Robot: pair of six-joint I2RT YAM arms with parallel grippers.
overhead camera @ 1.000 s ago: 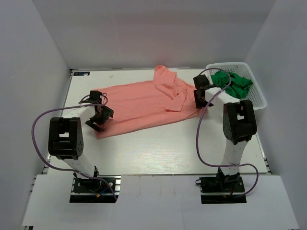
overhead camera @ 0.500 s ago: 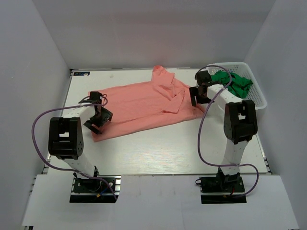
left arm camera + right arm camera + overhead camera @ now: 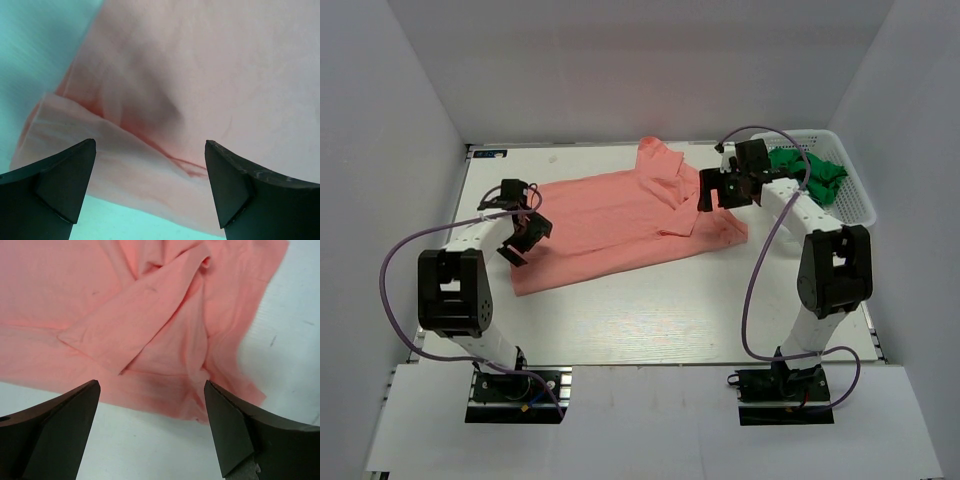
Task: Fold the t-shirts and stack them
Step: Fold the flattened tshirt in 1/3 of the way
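Basket (image 3: 859,196) with green garment (image 3: 810,172); left fingers (image 3: 60,185), right fingers (image 3: 60,427) spread over pink shirt (image 3: 610,220).

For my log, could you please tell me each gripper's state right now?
Left gripper: open, empty, over the pink shirt.
Right gripper: open, empty, over the same shirt.

Shirt (image 3: 610,220) spread across table (image 3: 650,320) middle; basket (image 3: 857,195) far right, garment (image 3: 815,172) inside.

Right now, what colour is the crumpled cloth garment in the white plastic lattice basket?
Bright green; the garment shows best in the top external view.
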